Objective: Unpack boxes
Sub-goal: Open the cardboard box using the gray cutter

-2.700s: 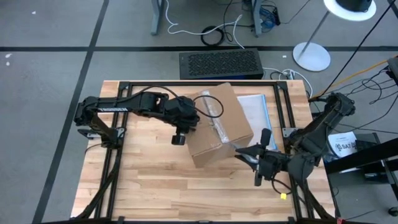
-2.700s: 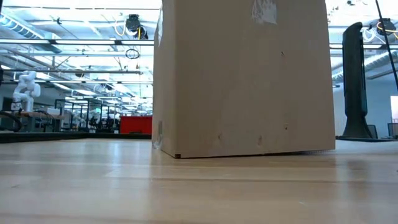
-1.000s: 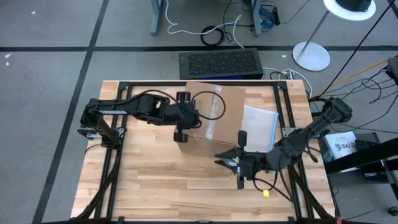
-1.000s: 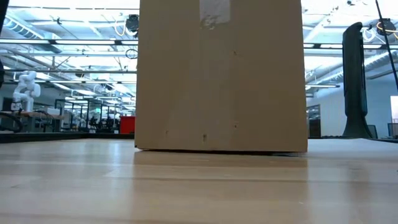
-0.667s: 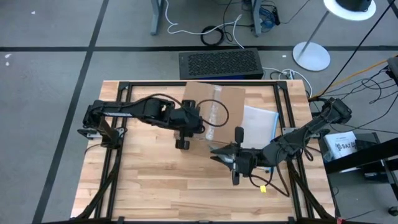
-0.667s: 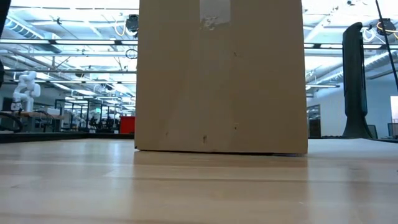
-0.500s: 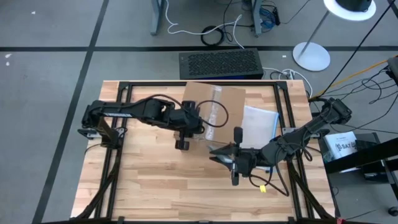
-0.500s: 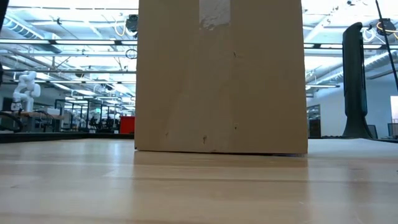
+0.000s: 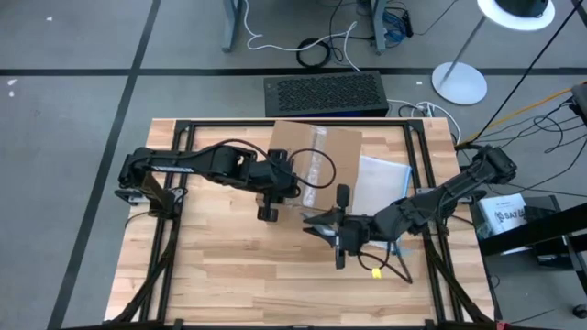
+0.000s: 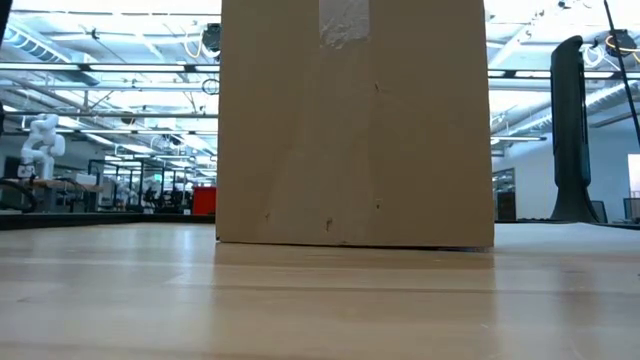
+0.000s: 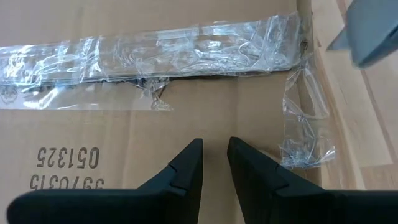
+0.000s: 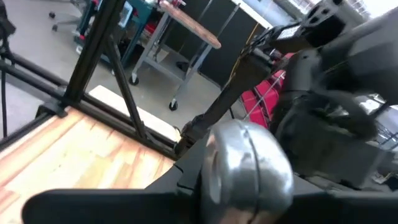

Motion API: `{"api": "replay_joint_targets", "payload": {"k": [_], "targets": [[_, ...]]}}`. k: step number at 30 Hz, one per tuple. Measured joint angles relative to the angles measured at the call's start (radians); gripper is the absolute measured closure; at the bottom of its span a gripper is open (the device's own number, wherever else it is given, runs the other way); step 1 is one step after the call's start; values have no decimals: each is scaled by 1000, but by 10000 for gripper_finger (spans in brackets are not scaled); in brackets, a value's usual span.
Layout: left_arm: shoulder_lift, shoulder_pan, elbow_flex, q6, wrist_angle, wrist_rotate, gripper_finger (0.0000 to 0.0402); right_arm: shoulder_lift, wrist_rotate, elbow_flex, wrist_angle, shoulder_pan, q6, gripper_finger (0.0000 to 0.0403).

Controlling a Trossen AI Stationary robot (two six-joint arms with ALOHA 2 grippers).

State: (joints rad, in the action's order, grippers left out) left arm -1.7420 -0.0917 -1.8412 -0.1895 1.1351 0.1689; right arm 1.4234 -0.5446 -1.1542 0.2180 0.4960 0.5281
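The brown cardboard box (image 9: 321, 160) stands on its bottom at the far middle of the table. Its near face fills the low view (image 10: 355, 130), and crumpled clear tape (image 11: 161, 50) runs along its top seam. My left gripper (image 11: 214, 144) slants down over the box top near its left edge (image 9: 292, 188), fingers almost together, nothing between them. My right gripper (image 9: 316, 225) lies level by the box's near right corner, pointing toward the table's left. It is shut on a silvery grey tool (image 12: 249, 162). My left gripper's fingertips (image 11: 193, 152) stand close over the bare cardboard beside the tape; I cannot tell whether they touch it. My right gripper holds the silvery tool between its fingers, lifted clear of the table. The tool's rounded body hides the place of contact. Its grey tip (image 11: 370, 28) reaches toward the box's near edge.
A clear plastic pouch with a blue edge (image 9: 381, 179) lies flat beside the box on its right. A black grille-topped unit (image 9: 326, 94) stands beyond the table's far edge. Black frame rails (image 9: 165, 247) run along the table's sides. Bare wood spreads across the near half.
My left gripper has stayed roughly in place, turning only slightly, over the box top. My right gripper has gone toward the table's left along the box's near side, staying level. The box has shifted and turned on the table.
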Motion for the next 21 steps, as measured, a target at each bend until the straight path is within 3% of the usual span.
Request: {"api": "replay_joint_targets", "payload": {"k": [9,21], "targets": [[0,0,1,0,0,-10,313,29,-7,0,58,-12,59,338],[-1,0,1,0,1,-16,313,18,-39,0,11,-8,58,338]]}}
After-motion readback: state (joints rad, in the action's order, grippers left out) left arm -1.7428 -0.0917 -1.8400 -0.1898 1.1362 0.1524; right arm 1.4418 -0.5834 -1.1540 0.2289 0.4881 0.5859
